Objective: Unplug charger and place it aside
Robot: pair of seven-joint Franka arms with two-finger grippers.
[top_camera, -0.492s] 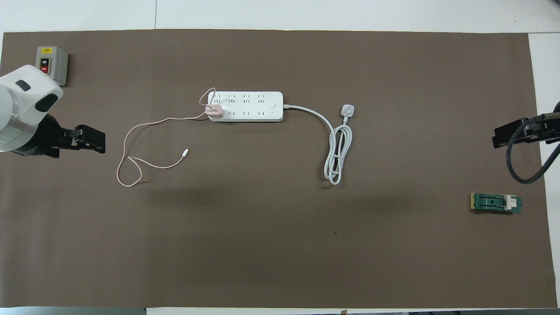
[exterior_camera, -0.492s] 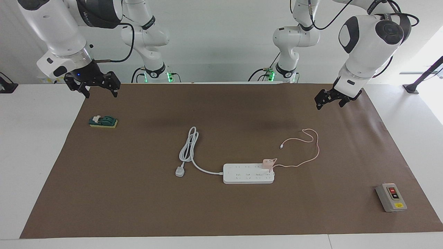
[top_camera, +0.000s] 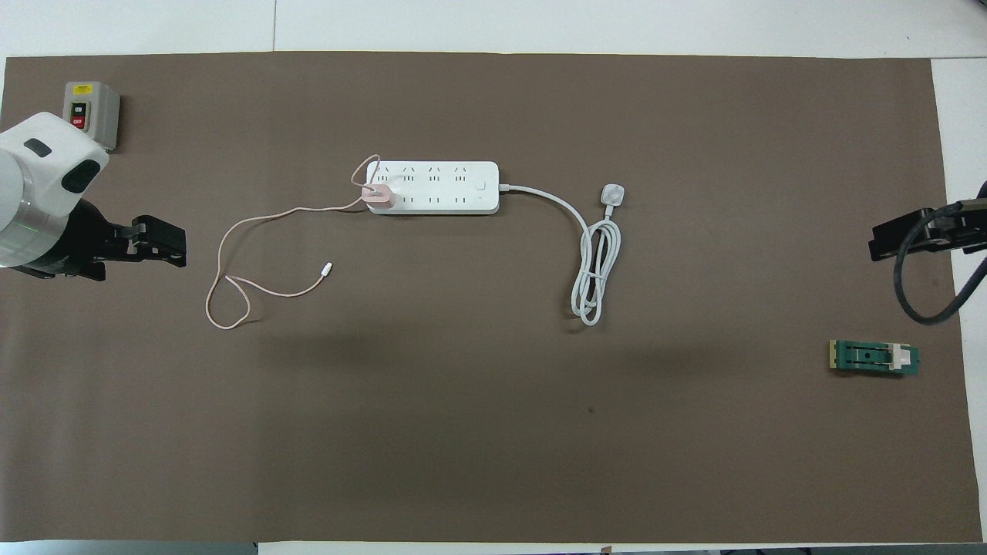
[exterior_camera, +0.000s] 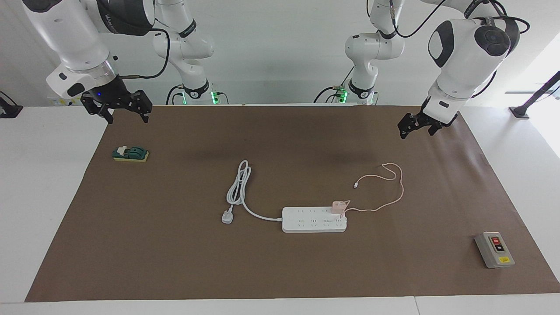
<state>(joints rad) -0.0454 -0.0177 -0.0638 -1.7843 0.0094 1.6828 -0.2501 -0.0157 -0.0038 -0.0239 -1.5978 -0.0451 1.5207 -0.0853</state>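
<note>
Since half a second ago almost nothing has shifted: both grippers hang where they hung, and every object lies where it lay.

Largest is the brown mat (exterior_camera: 280, 271) covering most of the white table (exterior_camera: 39, 183). Both arms hang raised over the mat's two ends. The left gripper is in the air over bare mat toward the left arm's end, its jaws apart and holding nothing. The right gripper (exterior_camera: 117, 108) hangs over the middle of the mat's edge at the right arm's end, its fingers spread and empty as well.

Near the middle of the mat lies the white power strip (exterior_camera: 314, 219), its thick white cord (exterior_camera: 239, 186) looped toward the right arm's end and ending in a white plug (exterior_camera: 227, 217) flat on the mat. The charger (exterior_camera: 338, 207) is plugged into the strip at the end toward the left arm, on the row nearer the robots. Its thin pink cable (exterior_camera: 396, 183) curls across the mat nearer the robots than the strip, its free tip lying loose.

A grey switch box (exterior_camera: 494, 250) with a red button sits toward the left arm's end, farther from the robots than the strip. A small green knife switch (exterior_camera: 130, 154) on a yellow base lies at the right arm's end, under and a little nearer the robots than the right gripper.
</note>
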